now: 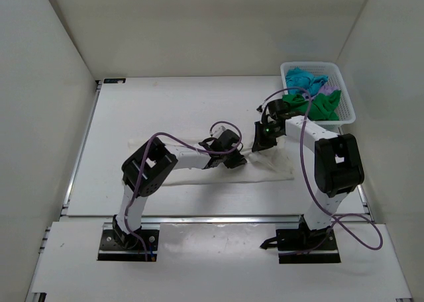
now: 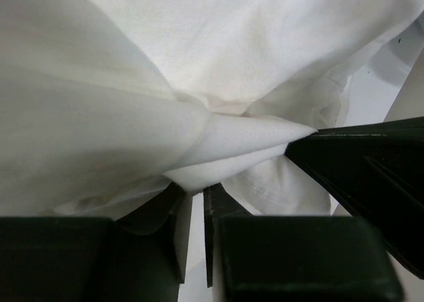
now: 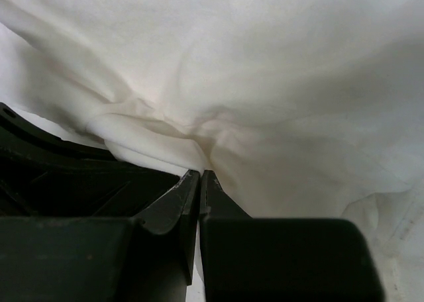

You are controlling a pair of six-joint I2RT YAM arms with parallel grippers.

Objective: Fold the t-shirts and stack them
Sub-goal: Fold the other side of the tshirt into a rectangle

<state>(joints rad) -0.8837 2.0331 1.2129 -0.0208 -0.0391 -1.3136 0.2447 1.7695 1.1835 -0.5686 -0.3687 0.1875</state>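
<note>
The cream-white t-shirt lies spread and wrinkled across the middle of the table. My left gripper and right gripper meet close together over its right part. In the left wrist view the jaws of the left gripper stand a narrow gap apart with a fold of the cream-white t-shirt pinched at their tips. The right gripper is shut on a bunched fold of the cream-white t-shirt. The green, turquoise-blue and pale lilac t-shirts lie crumpled in the basket.
The white lattice basket stands at the table's back right corner, close behind the right arm. White walls close in the table on the left, back and right. A dark part of the right gripper shows at the right of the left wrist view.
</note>
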